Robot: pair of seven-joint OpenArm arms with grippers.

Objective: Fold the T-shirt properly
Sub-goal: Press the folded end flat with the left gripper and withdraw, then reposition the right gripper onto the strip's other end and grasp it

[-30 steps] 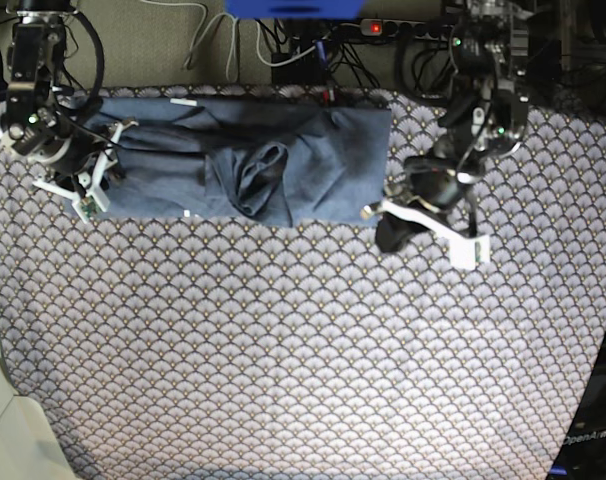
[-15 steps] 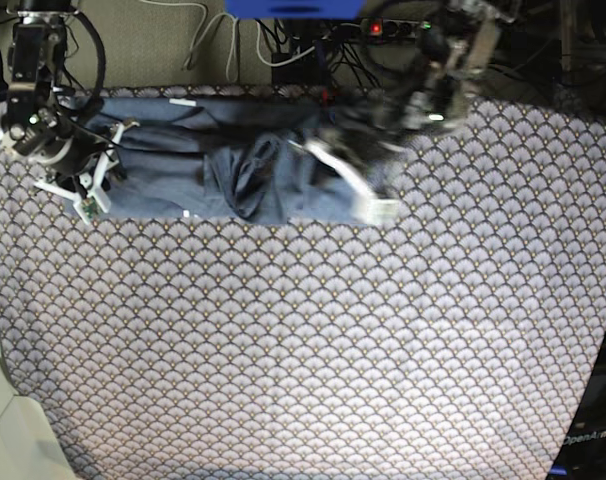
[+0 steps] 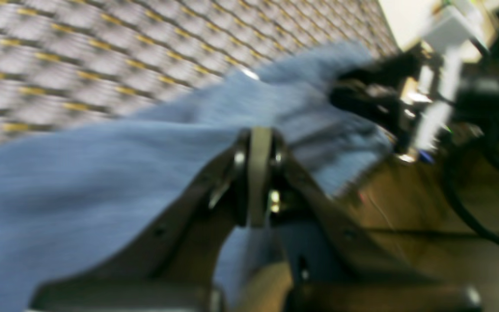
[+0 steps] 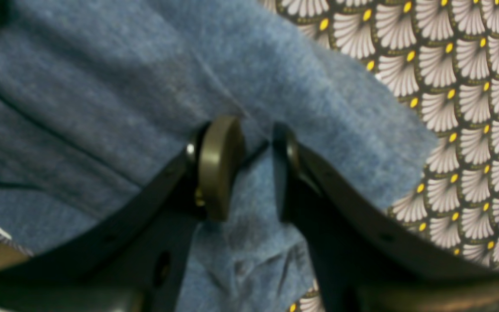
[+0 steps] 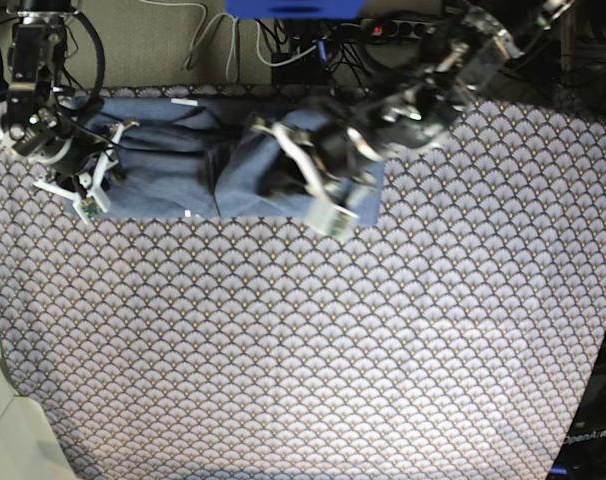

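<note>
The T-shirt [image 5: 183, 165] lies in a long slate-blue band along the far edge of the bench, on the scallop-patterned tablecloth [image 5: 313, 340], and everything else here can be placed from it. At its end on the base view's left, the right end effector [image 5: 88, 180] sits over the cloth with its arm reaching in from beyond the shirt's far edge. The right wrist view shows this end effector [image 4: 256, 169] with its two dark fingers [image 4: 219, 167] standing a moderate gap apart, the blue heathered T-shirt [image 4: 102, 108] filling the space beneath and between them; a fold or seam line runs through that gap, but whether the pads actually pinch fabric cannot be told. Beside that end of the shirt the tablecloth [image 4: 470, 86] shows its white fans and yellow dots. Toward the shirt's other end, the left end effector [image 5: 323, 180] is over the cloth near the middle of the band, blurred, its arm coming from the cables and power strip [image 5: 383, 28] behind the shirt. The cloth there is mostly smooth around it. In the left wrist view the left end effector [image 3: 258, 173] has its fingers pressed together, with pale blue T-shirt [image 3: 80, 182] fabric draped around and behind the tips; the blur leaves it unclear whether cloth is caught between them.
</note>
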